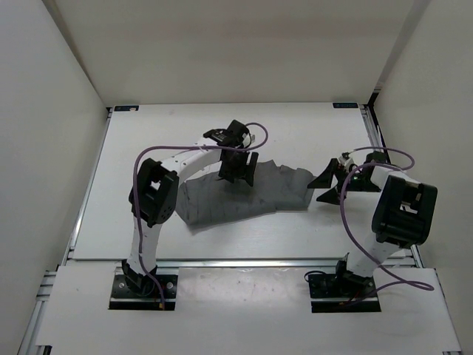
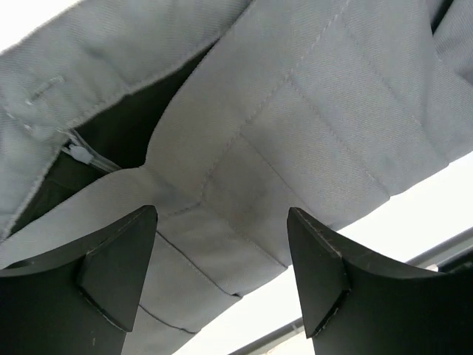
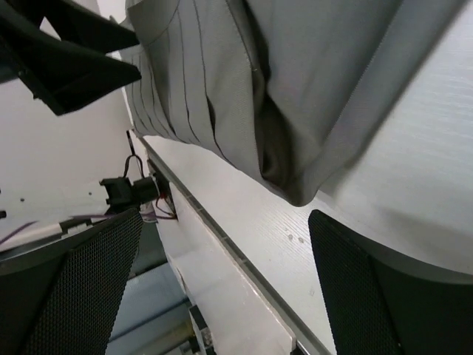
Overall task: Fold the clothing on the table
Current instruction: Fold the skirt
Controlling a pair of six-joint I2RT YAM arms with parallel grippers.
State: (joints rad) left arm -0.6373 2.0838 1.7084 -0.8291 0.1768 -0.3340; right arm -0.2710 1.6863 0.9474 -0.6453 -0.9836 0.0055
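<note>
Hovering over the clothing's (image 1: 244, 196) far edge: left gripper (image 1: 240, 176), fingers spread apart; whether the tips touch the cloth is hard to tell. Clothing: grey, pleated, rumpled, lying flat mid-table (image 1: 148, 140), waistband opening and zipper (image 2: 77, 155) showing in the left wrist view. Right gripper (image 1: 320, 187): low, just beside the clothing's right end, fingers spread wide.

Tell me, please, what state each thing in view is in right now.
clothing: lying rumpled on the table, not yet neatly folded, held by nothing.
left gripper: open, over the clothing's waistband, nothing between its fingers.
right gripper: open and empty, at the clothing's right edge.
</note>
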